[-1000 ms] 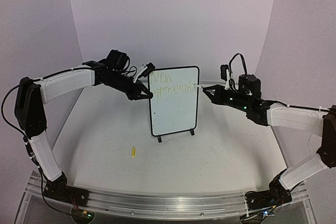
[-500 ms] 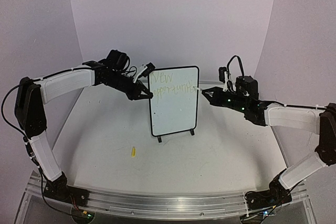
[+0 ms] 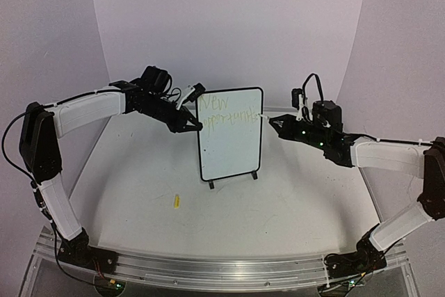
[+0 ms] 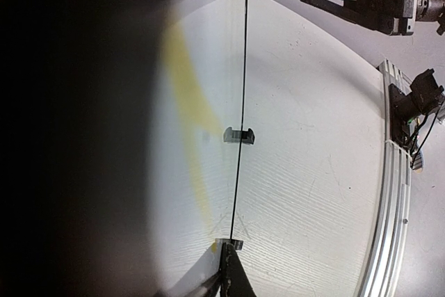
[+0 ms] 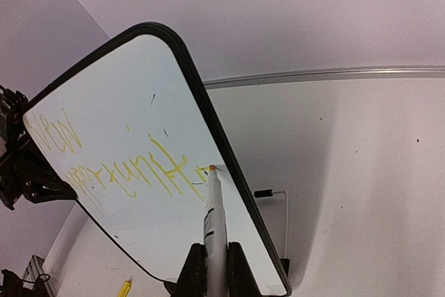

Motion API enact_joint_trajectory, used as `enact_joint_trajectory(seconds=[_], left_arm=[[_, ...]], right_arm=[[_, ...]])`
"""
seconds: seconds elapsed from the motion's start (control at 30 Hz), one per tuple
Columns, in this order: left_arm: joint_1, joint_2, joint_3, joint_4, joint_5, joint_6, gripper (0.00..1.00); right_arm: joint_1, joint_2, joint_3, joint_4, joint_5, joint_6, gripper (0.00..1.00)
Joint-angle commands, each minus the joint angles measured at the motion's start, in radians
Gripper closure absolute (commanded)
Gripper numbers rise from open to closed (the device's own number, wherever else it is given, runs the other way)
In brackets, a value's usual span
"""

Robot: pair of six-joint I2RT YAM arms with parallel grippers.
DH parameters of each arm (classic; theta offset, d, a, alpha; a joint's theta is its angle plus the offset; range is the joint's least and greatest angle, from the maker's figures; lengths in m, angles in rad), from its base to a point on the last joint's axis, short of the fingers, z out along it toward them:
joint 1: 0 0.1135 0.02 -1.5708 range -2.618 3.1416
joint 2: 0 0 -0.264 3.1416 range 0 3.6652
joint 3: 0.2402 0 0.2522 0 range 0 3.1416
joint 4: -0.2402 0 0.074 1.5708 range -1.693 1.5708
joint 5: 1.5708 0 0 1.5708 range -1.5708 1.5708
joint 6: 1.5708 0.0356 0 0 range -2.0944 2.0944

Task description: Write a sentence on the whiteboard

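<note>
- left gripper (image 3: 197,127): jaws clamped on the whiteboard's (image 3: 229,145) left edge; board lies at 3 o'clock from it, top view
- whiteboard: upright mid-table on its feet, long axis vertical, face toward the arm bases
- sentence (image 3: 228,110): faint yellow, fills the top of the board, rest blank
- marker (image 5: 214,217): pinched tight in right gripper (image 5: 213,266), long axis 3-to-9 o'clock, tip touching the board at its right frame, end of line two
- board sits at 9 o'clock from right gripper; right arm is the writing arm, left only steadies
- my read: line two is out of room, so the next stroke needs the tip lower, toward 7 o'clock
- counts: 1 yellow cap (image 3: 176,201) loose on table (image 3: 313,199), 1 whiteboard, 2 written lines, 1 marker
</note>
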Motion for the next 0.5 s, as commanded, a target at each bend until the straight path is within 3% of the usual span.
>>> enact_joint_trajectory(seconds=[0.0,0.47], left_arm=[[-0.007,-0.019,-0.019,-0.075,-0.091,0.056,1.0],[-0.007,-0.018,-0.019,-0.074,-0.09,0.056,1.0]], right_arm=[[-0.001,-0.025,0.028,0.024,0.038,-0.003,1.0],[-0.001,0.02,0.049,0.055,-0.018,-0.004,1.0]])
